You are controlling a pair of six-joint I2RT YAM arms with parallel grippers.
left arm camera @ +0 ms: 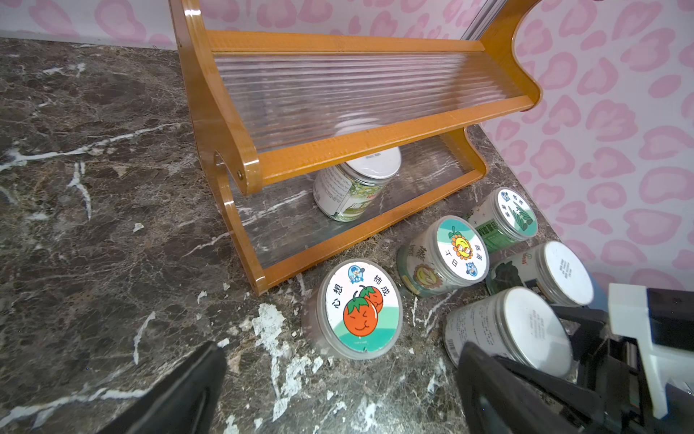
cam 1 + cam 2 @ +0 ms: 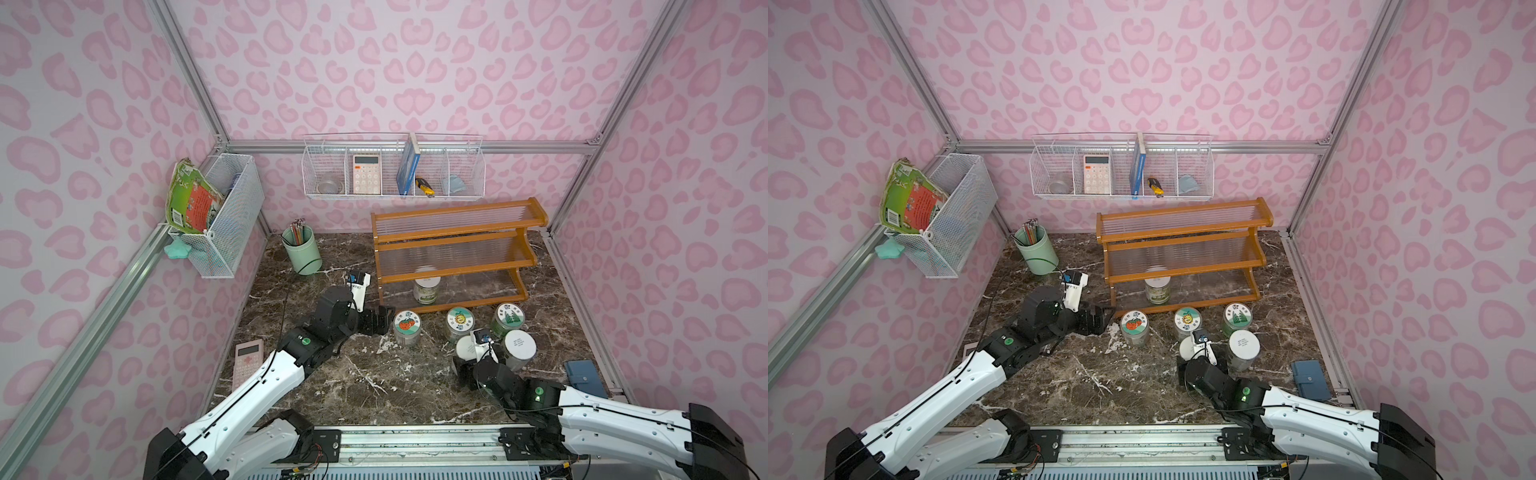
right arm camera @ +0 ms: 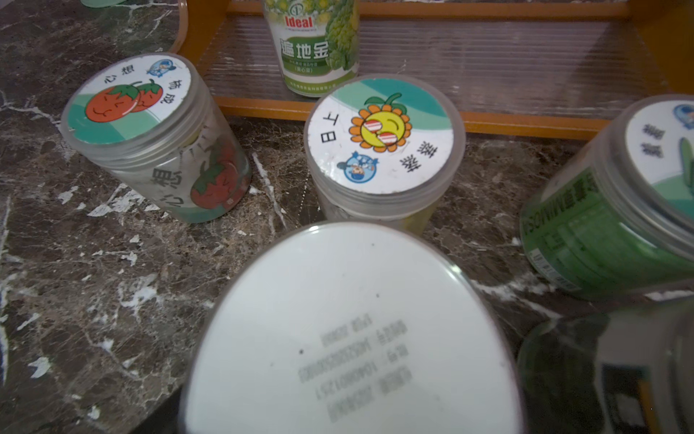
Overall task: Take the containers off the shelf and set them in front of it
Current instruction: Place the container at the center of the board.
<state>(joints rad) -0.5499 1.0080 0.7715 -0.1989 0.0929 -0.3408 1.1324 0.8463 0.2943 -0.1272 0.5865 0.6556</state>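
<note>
Shows left gripper (image 2: pixel 380 320) spread, empty; tomato-lid jar (image 2: pixel 407 327) just ahead, last jar (image 2: pixel 427 286) beyond, on bottom tier of shelf (image 2: pixel 457 235). Cannot confirm right gripper's (image 2: pixel 464 359) clamp on white-lid jar (image 3: pixel 349 330). Risks toppling tomato-lid jar when reaching past.

shelf (image 2: pixel 453 253): 1 white-lid jar (image 2: pixel 427 286) on lowest tier | its 6 o'clock: tomato-lid jar (image 2: pixel 407 326), sunflower-lid jar (image 2: pixel 460 322), tree-lid jar (image 2: pixel 508 316), 2 white-lid jars (image 2: pixel 519 347) (image 2: pixel 464 347) | left gripper (image 2: pixel 384 321): tomato-lid jar's 9 o'clock

The jar (image 3: pixel 311 41) on the shelf (image 3: pixel 488 122) reads "Ideal" and "遍地金"; the tomato lid (image 3: pixel 127 97) reads "心想".
</note>
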